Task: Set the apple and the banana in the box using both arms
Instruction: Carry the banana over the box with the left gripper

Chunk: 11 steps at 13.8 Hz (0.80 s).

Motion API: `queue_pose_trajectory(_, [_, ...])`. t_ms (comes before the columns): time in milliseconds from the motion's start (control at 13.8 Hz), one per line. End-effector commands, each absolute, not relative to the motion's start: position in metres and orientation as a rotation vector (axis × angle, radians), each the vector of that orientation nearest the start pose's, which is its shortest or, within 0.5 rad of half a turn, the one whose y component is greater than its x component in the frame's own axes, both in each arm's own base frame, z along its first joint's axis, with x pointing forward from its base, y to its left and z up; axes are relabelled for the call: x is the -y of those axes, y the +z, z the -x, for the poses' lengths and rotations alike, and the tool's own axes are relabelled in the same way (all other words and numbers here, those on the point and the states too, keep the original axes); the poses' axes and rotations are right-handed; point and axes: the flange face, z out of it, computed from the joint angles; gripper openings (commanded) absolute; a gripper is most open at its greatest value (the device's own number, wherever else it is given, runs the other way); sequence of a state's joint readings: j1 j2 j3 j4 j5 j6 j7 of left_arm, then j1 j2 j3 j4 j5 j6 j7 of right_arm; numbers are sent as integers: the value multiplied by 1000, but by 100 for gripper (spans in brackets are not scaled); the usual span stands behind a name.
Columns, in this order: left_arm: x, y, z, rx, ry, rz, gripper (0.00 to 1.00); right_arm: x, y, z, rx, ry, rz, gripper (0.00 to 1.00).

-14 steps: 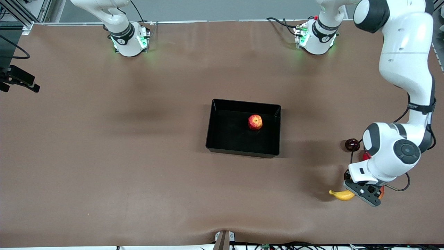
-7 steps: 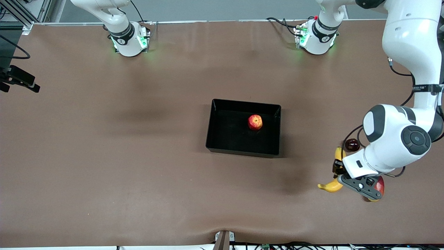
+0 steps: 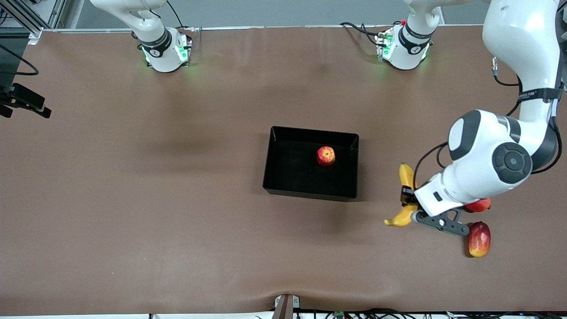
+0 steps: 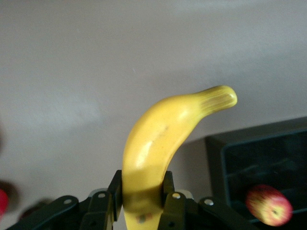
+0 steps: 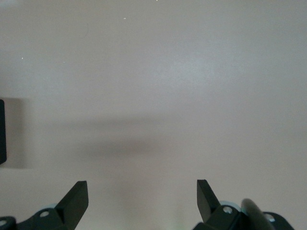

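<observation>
**Banana lifted, apple in box**

Left gripper (image 3: pixel 406 204) clamps the banana (image 3: pixel 404 197) above the brown table (image 3: pixel 133 199), between the box (image 3: pixel 310 194) and a mango (image 3: pixel 479 239). Apple (image 3: pixel 325 156) lies in the box. Right gripper (image 5: pixel 142 197) spread wide over bare tabletop, apparently waiting.

Item count, as visible:

- Box (image 3: pixel 274 166): one, black.
- Apple (image 3: pixel 325 156): one, inside the box.
- Banana (image 3: pixel 405 177): one.
- Mango (image 3: pixel 479 239): one, red and yellow, on the table.
- Red fruit (image 3: pixel 480 205): one, partly hidden under the left arm; its kind cannot be determined.
- Robot arms: two.
- Grippers: two, namely the left gripper (image 4: pixel 141 199) and the right gripper (image 5: pixel 142 199).
</observation>
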<state>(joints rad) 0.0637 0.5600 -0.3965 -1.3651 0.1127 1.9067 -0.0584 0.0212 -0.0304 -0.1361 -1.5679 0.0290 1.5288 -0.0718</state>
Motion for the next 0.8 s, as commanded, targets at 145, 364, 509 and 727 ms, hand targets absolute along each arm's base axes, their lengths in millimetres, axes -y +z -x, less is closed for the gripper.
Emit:
queue_pose_trajectory(145, [251,431,-644,-196,129,3208,0,59,640,-527,-60,37,3111,100])
queue_pose_trajectory(364, [315,425,-615,-116,157,3195,0,60,647,-528,-65,14,3113,100])
queue_pose_trajectory(509, [347,412,-598,-73,195,3183,0,61,654,-529,-75,-9,3120,100])
queue_pose_trajectory(727, [380,382,-568,-140,235,3131,0,65,655,-529,-82,-14,3119,100])
